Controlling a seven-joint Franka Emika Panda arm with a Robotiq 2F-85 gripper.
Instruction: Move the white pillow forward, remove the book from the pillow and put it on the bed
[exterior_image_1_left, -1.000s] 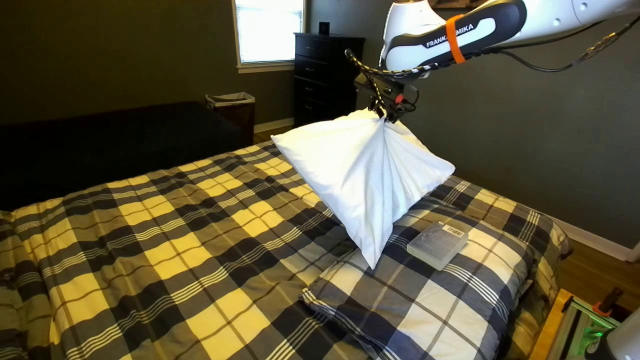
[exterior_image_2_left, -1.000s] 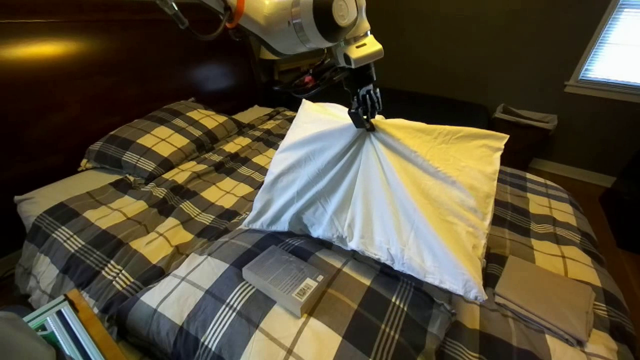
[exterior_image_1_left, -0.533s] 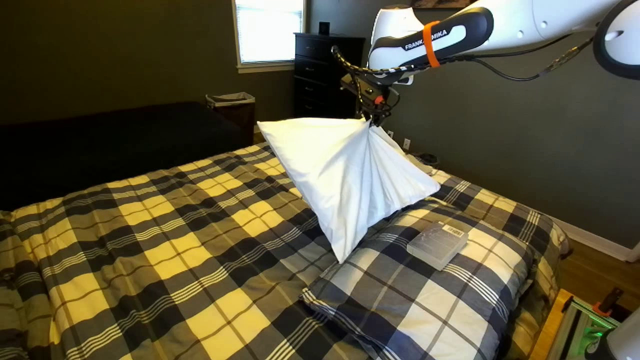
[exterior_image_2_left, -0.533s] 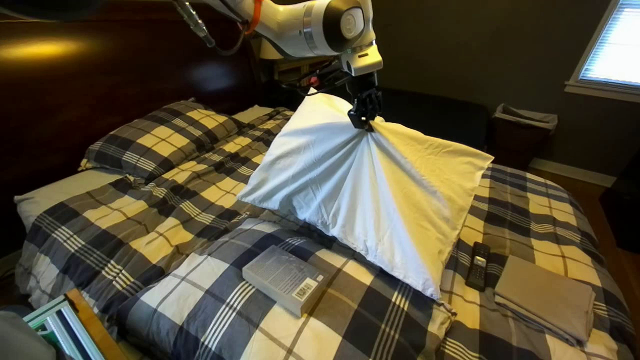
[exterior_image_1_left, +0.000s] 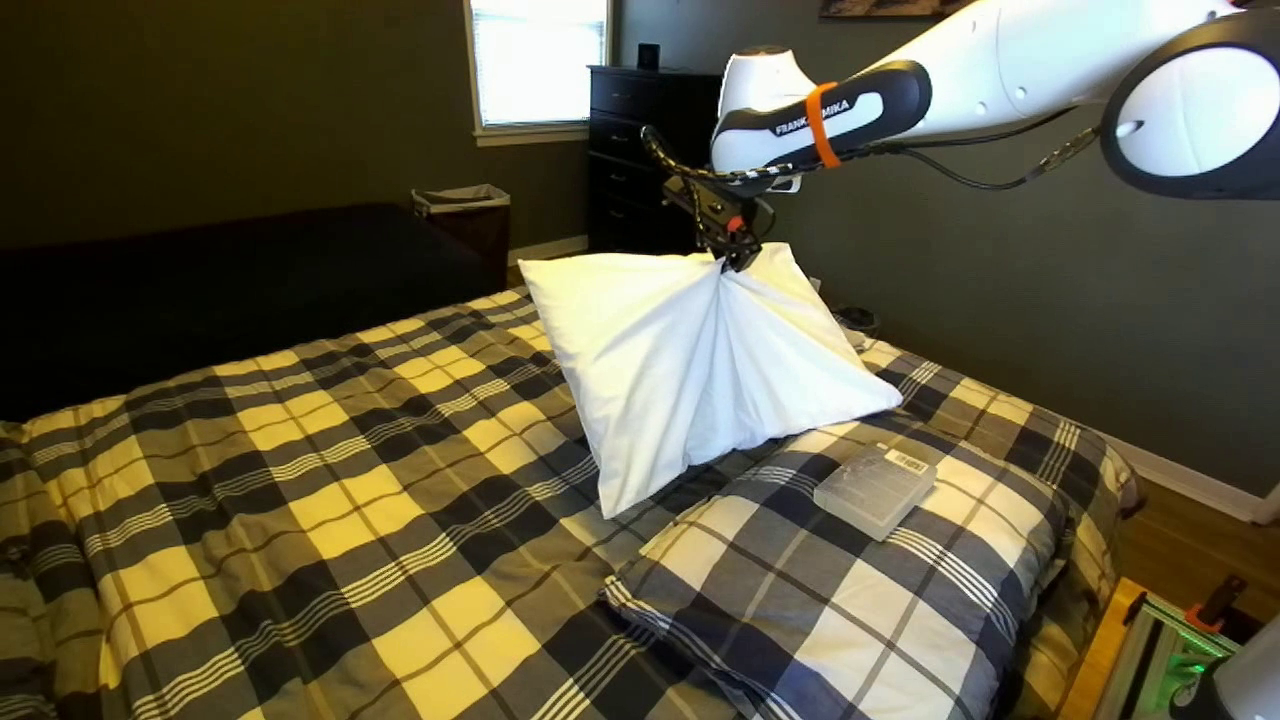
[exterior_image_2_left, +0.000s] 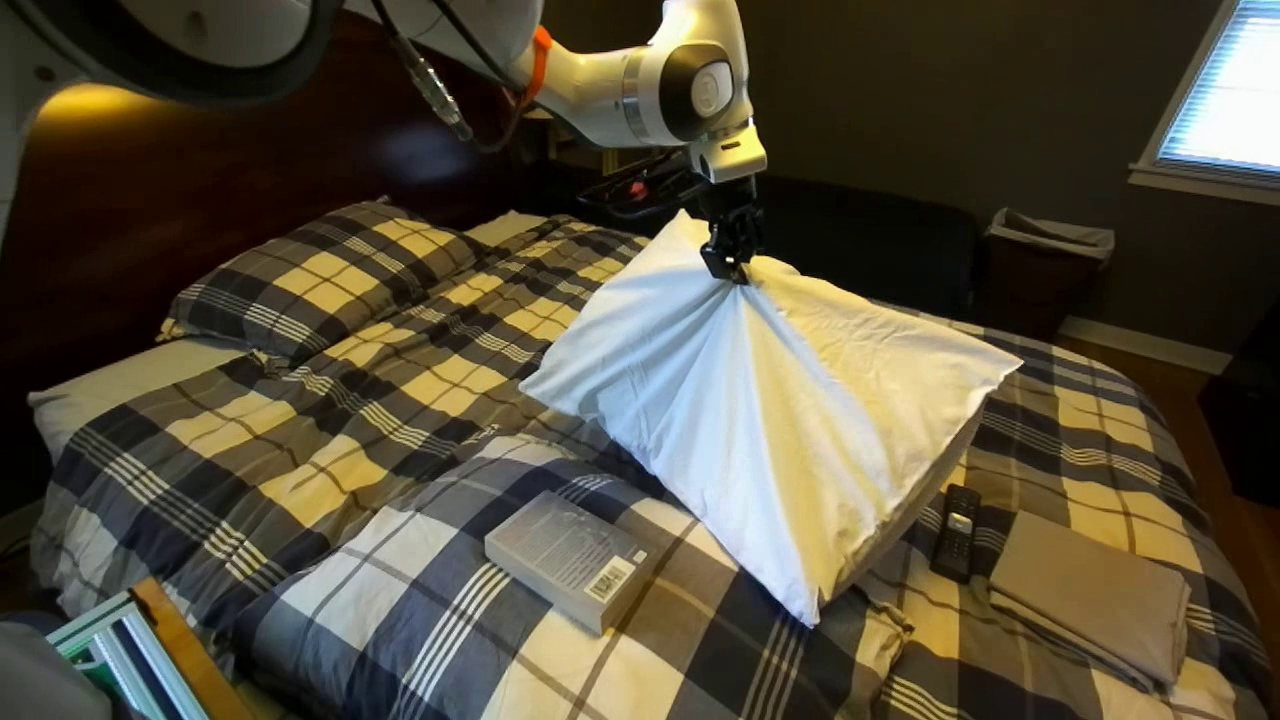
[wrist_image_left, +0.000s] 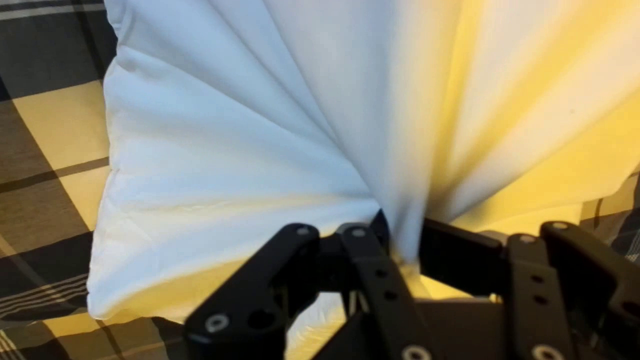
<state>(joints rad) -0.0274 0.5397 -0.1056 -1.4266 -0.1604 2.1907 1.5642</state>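
The white pillow (exterior_image_1_left: 660, 370) hangs tilted over the plaid bed (exterior_image_1_left: 300, 480), its fabric drawn into folds where my gripper (exterior_image_1_left: 737, 265) pinches it near the top. In the wrist view the gripper (wrist_image_left: 404, 235) is shut on a gathered tuft of the white pillow (wrist_image_left: 215, 150). One lower corner of the white pillow (exterior_image_2_left: 770, 420) comes down near the plaid pillow's edge; whether it touches, I cannot tell. The book (exterior_image_2_left: 565, 555), grey with a barcode label, lies flat on the plaid pillow (exterior_image_2_left: 420, 600), apart from the white one. Both exterior views show it.
A dark handset (exterior_image_2_left: 957, 533) and a folded beige cloth (exterior_image_2_left: 1090, 600) lie on the bed to one side. Another plaid pillow (exterior_image_2_left: 330, 280) rests by the headboard (exterior_image_2_left: 250, 180). A wood-edged metal frame (exterior_image_1_left: 1130, 640) stands beside the bed, and a hamper (exterior_image_1_left: 465, 215) stands beyond it.
My gripper has carried the white pillow away from the book and a little lower, and the pillow has swung and turned. The handset has come into sight. The book has stayed put.
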